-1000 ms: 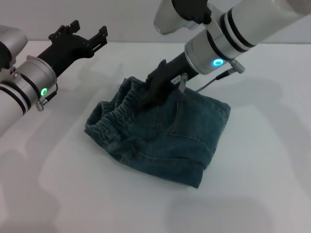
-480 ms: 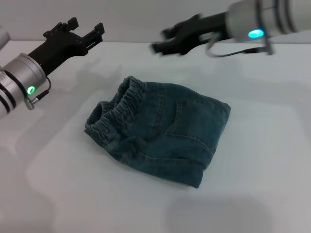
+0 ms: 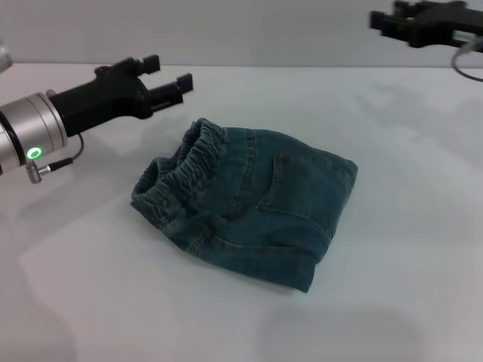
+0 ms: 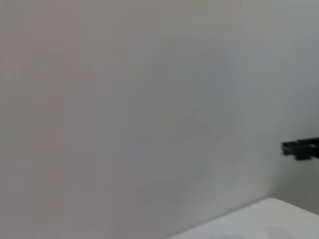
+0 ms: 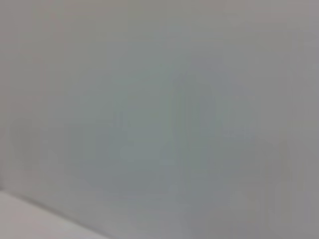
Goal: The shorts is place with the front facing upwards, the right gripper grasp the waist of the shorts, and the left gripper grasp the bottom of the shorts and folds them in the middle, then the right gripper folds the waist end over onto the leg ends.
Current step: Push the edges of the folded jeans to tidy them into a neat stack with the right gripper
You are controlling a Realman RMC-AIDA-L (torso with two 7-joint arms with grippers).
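Note:
The shorts [image 3: 253, 207] lie folded into a compact blue-green denim bundle at the middle of the white table. The ruffled elastic waist [image 3: 181, 170] is on top at the bundle's left side, and a stitched pocket faces up. The leg ends are hidden under the folded cloth. My left gripper [image 3: 170, 74] hovers open above the table, up and to the left of the waist, holding nothing. My right gripper [image 3: 390, 16] is high at the far right, well away from the shorts, open and holding nothing. A black fingertip [image 4: 300, 148] of the right gripper shows in the left wrist view.
The white table [image 3: 392, 302] stretches around the bundle on all sides. Behind it is a plain pale wall [image 5: 159, 99], which fills both wrist views.
My right gripper let go of the waist, lifted off the shorts and swung away to the far upper right. My left gripper shifted right, closer to the waist.

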